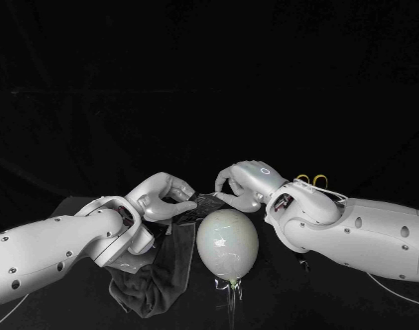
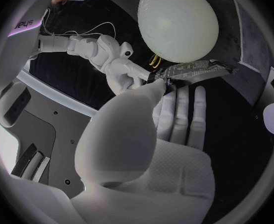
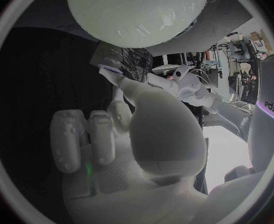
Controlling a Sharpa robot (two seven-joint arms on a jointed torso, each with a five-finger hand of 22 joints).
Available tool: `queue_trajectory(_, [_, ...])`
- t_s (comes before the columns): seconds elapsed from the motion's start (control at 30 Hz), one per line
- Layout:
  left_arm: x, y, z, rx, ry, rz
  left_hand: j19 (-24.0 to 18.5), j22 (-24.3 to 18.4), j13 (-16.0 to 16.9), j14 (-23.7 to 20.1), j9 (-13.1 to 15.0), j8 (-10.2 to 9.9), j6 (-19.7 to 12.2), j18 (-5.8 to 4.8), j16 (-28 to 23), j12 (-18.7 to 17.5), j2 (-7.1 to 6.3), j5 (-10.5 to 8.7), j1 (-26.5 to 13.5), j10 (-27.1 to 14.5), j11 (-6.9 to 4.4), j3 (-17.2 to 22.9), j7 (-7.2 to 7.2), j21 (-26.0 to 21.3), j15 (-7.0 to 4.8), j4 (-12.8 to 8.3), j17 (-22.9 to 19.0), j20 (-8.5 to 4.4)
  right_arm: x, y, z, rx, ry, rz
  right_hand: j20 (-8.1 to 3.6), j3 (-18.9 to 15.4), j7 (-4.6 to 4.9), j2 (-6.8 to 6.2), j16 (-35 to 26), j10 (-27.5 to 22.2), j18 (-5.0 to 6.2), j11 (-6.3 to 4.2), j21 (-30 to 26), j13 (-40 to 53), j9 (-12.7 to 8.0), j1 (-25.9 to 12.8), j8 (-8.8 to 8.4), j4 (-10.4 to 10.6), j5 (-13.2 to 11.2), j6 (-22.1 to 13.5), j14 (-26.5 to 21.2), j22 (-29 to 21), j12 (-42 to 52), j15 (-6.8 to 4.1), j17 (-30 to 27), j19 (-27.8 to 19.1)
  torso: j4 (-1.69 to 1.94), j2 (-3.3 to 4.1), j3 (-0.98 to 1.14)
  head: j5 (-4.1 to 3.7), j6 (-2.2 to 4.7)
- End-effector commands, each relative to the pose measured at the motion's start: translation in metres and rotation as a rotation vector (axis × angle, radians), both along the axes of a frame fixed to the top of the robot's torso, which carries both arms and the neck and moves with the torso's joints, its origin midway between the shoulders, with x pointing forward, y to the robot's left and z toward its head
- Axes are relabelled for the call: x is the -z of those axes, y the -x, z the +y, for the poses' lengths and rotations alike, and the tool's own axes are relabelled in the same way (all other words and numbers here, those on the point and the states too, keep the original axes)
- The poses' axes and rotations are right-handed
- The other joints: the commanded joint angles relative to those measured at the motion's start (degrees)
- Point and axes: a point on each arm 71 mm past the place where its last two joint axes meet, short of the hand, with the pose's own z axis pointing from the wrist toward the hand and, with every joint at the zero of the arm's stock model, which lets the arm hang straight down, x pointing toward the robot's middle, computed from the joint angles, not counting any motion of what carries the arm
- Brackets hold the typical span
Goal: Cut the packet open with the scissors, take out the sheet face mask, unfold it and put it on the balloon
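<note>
A dark, flat packet hangs just above the white balloon, stretched between my two hands. My left hand pinches its left end between thumb and fingers. From the other side, my right hand pinches its right end. In the left wrist view the packet runs from my left hand's thumb out under the balloon, and my right hand meets it. The right wrist view shows the packet at my right hand's thumb tip, below the balloon.
The yellow handles of the scissors peek out behind my right wrist. A dark cloth lies crumpled on the table under my left forearm, beside the balloon. The balloon's knot points toward me.
</note>
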Motion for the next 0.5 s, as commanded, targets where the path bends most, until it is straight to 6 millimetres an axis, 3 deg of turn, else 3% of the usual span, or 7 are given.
queue_trajectory(0.03, [-0.0019,0.0005,-0.0019,0.009,0.009,-0.003,-0.3,0.0,0.0,0.0,3.6,0.2,0.4,0.91,0.3,0.3,0.3,0.35,-0.1,0.5,-0.03,0.2,0.05,0.2,0.1,0.1,-0.1,-0.07,-0.0006,0.0012,0.0007,-0.015,-0.004,-0.016,0.16,1.0,-0.59,1.57,0.3,0.8,-0.54,-0.77,1.1,3.7,0.2,1.1,0.71,0.1,0.1,1.3,6.1,14.8,1.2,-0.15,15.1,5.5,0.0,-0.03,0.01,0.08,-0.03])
queue_trajectory(0.13, [-0.0019,0.0005,-0.0017,0.009,0.009,-0.003,-0.3,0.0,0.0,0.0,3.6,0.2,0.4,0.91,0.3,0.3,0.3,0.35,-0.1,0.5,-0.03,0.2,0.05,0.2,0.1,0.1,-0.1,-0.07,-0.0022,0.0022,0.0002,-0.023,-0.026,-0.032,0.0,1.4,-0.87,2.52,0.3,1.6,-0.72,-1.06,1.9,4.4,0.4,1.1,1.17,0.3,0.1,1.6,6.1,15.0,2.3,-0.41,15.1,5.9,-0.02,-0.01,0.02,0.11,-0.02])
queue_trajectory(0.2, [-0.0019,0.0005,-0.0017,0.009,0.009,-0.003,-0.3,0.0,0.0,0.0,3.6,0.2,0.4,0.91,0.3,0.3,0.3,0.35,-0.1,0.5,-0.03,0.2,0.05,0.2,0.1,0.1,-0.1,-0.07,-0.0032,0.0029,-0.0001,-0.029,-0.039,-0.043,-0.2,2.1,-1.02,4.58,0.3,3.0,-0.8,-1.25,2.2,5.7,0.8,0.3,2.0,1.5,0.1,2.5,6.1,15.1,4.5,-0.63,15.1,6.0,-0.03,0.0,0.02,0.13,-0.01])
queue_trajectory(0.5, [-0.0015,0.0002,-0.001,0.008,0.006,0.0,-0.3,0.0,0.0,0.0,3.6,0.2,0.4,0.91,0.3,0.3,0.3,0.35,-0.1,0.5,-0.03,0.2,0.05,0.2,0.1,0.1,-0.1,-0.07,-0.007,0.0061,-0.0037,-0.041,-0.088,-0.079,-0.57,2.5,-1.45,5.41,0.3,4.3,-0.8,-1.68,2.2,6.8,1.3,-0.1,2.99,1.9,0.1,2.9,6.1,15.1,6.4,-0.96,15.1,6.0,-0.05,0.01,0.04,0.22,-0.02])
